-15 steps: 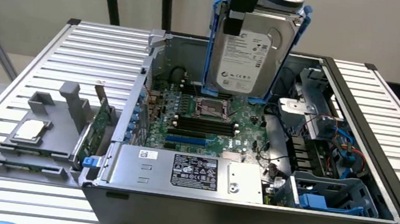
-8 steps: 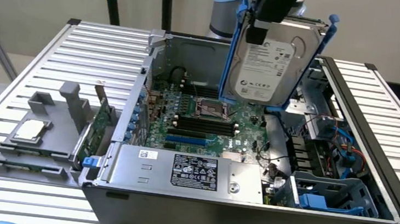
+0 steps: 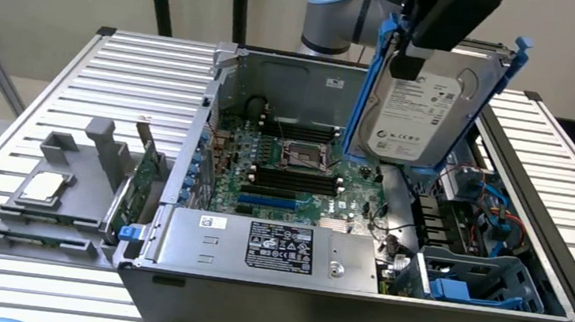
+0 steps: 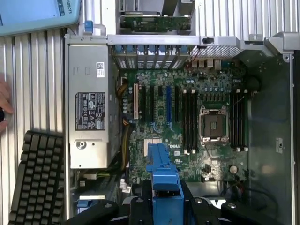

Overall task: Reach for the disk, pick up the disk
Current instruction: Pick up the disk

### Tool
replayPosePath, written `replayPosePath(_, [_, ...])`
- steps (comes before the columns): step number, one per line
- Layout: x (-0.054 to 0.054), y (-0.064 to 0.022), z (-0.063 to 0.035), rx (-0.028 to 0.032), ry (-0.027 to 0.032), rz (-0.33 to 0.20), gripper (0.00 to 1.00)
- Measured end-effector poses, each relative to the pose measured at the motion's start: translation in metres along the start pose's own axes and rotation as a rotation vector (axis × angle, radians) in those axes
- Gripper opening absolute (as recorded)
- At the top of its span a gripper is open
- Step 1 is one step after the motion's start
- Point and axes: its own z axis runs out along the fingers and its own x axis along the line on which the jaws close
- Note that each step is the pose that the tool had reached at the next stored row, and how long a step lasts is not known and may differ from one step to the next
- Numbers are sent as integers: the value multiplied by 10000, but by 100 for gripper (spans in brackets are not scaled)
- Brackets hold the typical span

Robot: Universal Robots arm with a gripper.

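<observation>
Disk lifted clear of the case

Our jaws (image 3: 421,59) clamp the top edge of the silver-grey, white-labelled, blue-railed disk (image 3: 419,110), hanging above the open grey computer case (image 3: 358,310) near its back corner; we judge it rigid, weighty, shock-sensitive, best gripped by its rails.

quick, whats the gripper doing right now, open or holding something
Gripper: shut on the disk, gripping it by its blue rail and holding it up above the open computer case.
</observation>
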Motion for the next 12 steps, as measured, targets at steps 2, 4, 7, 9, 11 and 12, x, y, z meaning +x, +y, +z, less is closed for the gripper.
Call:
replayPosePath(2, [40,-73,-2,0,1,1,33])
replayPosePath(4, [80,-147,-4,0,0,0,33])
replayPosePath(7, [143,-258,-8,-1,1,1,33])
replayPosePath(9, [185,-331,-9,0,-1,0,33])
replayPosePath(11, [226,-404,-12,0,0,1,33])
replayPosePath(12, [246,-440,-13,0,1,0,33])
